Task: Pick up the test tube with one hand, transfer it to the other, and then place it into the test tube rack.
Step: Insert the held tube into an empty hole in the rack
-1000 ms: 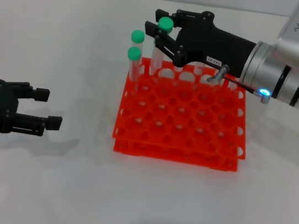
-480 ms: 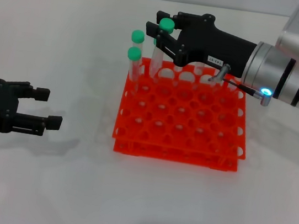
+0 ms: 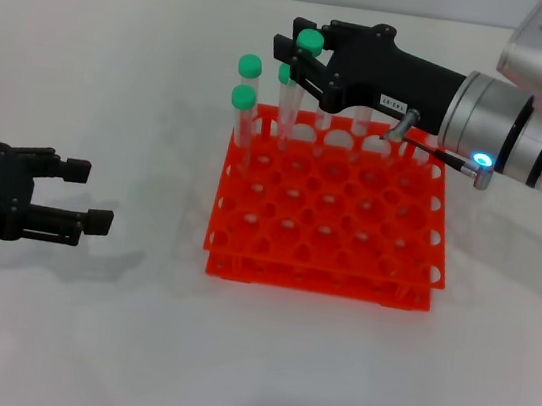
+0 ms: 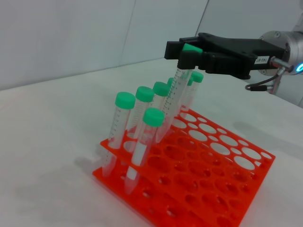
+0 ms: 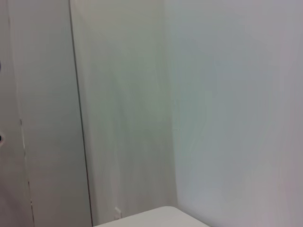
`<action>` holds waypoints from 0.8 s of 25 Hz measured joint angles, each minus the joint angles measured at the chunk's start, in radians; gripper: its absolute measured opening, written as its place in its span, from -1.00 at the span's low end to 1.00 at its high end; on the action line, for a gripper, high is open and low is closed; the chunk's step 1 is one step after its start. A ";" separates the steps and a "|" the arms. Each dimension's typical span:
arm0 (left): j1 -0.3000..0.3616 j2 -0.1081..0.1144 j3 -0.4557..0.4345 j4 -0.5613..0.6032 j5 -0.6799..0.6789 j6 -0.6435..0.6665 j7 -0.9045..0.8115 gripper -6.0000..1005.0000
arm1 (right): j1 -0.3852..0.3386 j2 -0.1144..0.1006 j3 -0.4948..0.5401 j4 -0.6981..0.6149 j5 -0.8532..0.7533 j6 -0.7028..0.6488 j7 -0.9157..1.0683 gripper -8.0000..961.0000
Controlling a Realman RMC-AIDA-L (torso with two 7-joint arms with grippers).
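Note:
My right gripper, black with a white number label, is over the back left of the orange-red test tube rack. It is shut on the green cap of a clear test tube. The tube leans, with its lower end in a back-row hole. The left wrist view shows the same gripper holding the tube over the rack. My left gripper, plain black, is open and empty, low over the table far left of the rack.
Several other green-capped tubes stand in the rack's back left holes, close beside the held one; they also show in the left wrist view. The right wrist view shows pale walls and a white table corner. The white table lies all around the rack.
My right gripper has shifted slightly right and back with the tube, so the green cap moved right and the tube now leans more. The left gripper has not moved.

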State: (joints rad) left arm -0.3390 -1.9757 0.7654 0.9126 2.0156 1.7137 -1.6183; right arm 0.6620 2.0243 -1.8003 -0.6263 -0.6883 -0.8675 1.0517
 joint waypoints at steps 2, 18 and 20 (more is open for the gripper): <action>0.000 0.000 0.000 0.000 0.000 0.000 0.000 0.74 | 0.000 0.000 0.000 0.000 0.000 0.001 0.008 -0.43; -0.002 -0.003 0.000 0.000 0.000 0.000 0.000 0.74 | -0.005 0.004 -0.008 0.010 0.002 0.002 0.003 -0.44; -0.002 -0.003 0.000 0.000 0.000 0.000 0.001 0.74 | -0.002 0.004 -0.008 0.017 0.003 0.003 0.003 -0.44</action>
State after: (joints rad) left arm -0.3406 -1.9787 0.7655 0.9127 2.0159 1.7133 -1.6173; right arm 0.6601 2.0279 -1.8085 -0.6094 -0.6857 -0.8647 1.0547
